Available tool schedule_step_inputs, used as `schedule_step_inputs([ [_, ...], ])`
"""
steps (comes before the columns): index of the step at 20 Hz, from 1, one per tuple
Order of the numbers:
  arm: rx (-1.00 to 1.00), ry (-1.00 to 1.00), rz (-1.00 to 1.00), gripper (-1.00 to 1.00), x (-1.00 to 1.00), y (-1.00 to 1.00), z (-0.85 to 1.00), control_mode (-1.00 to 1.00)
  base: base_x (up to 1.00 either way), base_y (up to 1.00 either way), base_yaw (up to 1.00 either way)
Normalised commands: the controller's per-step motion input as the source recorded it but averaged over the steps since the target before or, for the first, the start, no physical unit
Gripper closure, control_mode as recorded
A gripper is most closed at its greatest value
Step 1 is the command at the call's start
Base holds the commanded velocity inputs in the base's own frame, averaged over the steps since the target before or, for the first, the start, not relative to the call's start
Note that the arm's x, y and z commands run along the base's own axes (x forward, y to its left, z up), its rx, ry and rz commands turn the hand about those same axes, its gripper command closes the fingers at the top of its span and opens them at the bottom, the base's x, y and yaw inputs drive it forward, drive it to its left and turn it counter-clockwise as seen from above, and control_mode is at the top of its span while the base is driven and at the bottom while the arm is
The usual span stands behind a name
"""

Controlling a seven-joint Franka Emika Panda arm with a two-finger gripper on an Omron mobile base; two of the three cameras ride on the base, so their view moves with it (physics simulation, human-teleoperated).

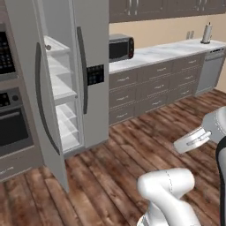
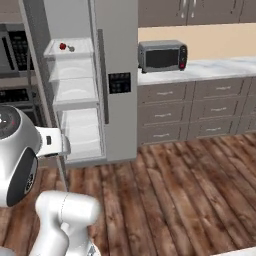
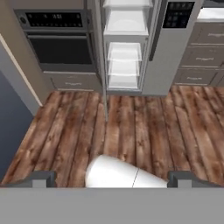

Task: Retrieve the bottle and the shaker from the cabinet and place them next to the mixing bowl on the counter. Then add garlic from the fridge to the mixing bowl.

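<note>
A kitchen is shown with the fridge (image 2: 112, 75) standing ahead of the claw (image 3: 112, 177), its left door (image 1: 33, 88) swung wide open and the right door (image 2: 119, 80) kept shut, a dark control panel (image 2: 119, 83) set into it. White shelves (image 2: 75, 90) are seen bare in the lower part of the open compartment. On the top shelf, well above and beyond the claw, a small red item (image 2: 62, 46) is seen lying just beside a small pale grey one (image 2: 71, 48); whether either is the garlic cannot be told at this size. To the right of the fridge, the marble table (image 1: 163, 50) is run along the wall over brown drawer fronts (image 2: 200, 110), and a dark toaster oven (image 2: 162, 56) is carried on it near the fridge side. At the table's far end a pale upright object (image 1: 206, 33) is made out, too small to name. A built-in oven (image 3: 59, 46) with a dark window is set left of the fridge. Wooden floor planks (image 3: 144, 131) are spread below the claw, which is held well back from the fridge. The claw's two dark fingertips (image 3: 41, 178) are seen spread as wide as they go, and nothing is gripped between them. The bottle, shaker and mixing bowl are not made out.
</note>
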Motion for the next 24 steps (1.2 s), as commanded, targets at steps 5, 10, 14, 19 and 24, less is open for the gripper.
schedule_step_inputs([
  [5,0.00,0.00,0.00,-1.00,0.00,0.00,0.00,1.00,1.00,0.00,0.01],
  [10,0.00,0.00,0.00,-1.00,0.00,0.00,0.00,1.00,1.00,0.00,0.00],
  [14,0.00,0.00,0.00,-1.00,0.00,0.00,0.00,1.00,0.98,0.00,0.02],
  [19,0.00,0.00,0.00,-1.00,0.00,0.00,0.00,1.00,0.79,0.00,0.38],
  [24,0.00,0.00,0.00,-1.00,0.00,0.00,0.00,1.00,0.21,-0.41,0.31],
])
